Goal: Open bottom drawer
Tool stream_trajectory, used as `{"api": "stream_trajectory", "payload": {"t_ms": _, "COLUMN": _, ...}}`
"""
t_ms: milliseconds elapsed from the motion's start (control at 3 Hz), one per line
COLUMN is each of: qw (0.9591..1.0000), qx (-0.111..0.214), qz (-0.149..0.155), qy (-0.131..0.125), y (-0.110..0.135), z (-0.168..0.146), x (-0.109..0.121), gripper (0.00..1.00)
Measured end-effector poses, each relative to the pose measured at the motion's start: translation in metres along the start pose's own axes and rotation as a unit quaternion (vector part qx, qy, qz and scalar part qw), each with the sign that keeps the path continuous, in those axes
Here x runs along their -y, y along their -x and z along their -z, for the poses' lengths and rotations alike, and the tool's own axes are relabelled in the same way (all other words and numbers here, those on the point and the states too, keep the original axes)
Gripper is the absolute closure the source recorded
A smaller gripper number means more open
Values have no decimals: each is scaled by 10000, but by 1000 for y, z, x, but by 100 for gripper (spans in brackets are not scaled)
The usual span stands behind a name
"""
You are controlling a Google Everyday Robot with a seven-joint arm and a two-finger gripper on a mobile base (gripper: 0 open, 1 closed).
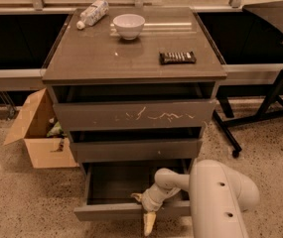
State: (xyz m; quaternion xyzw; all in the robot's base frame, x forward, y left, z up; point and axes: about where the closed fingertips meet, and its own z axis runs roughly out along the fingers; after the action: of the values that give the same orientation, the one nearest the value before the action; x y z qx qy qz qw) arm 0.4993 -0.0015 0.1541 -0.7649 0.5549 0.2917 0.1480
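Low in the frame's centre, the bottom drawer (106,211) stands pulled out, its dark box showing. At its front edge sits the gripper (143,211), fingers spread apart, one inside and one hanging outside. The label on the bottle (92,13) at upper left is unreadable.

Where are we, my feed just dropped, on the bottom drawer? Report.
Gripper at front edge of bottom drawer, near its middle. Drawer pulled out, inside showing. Cardboard box beside the cabinet, not in the drawer's path.
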Motion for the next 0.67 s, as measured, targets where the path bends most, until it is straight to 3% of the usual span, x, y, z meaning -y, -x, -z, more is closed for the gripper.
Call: {"api": "stream_trajectory", "payload": {"t_ms": 667, "qw": 9999, "qx": 113, "qz": 4, "qy": 75, "y": 8, "z": 1, "x": -16, "gripper": 0}}
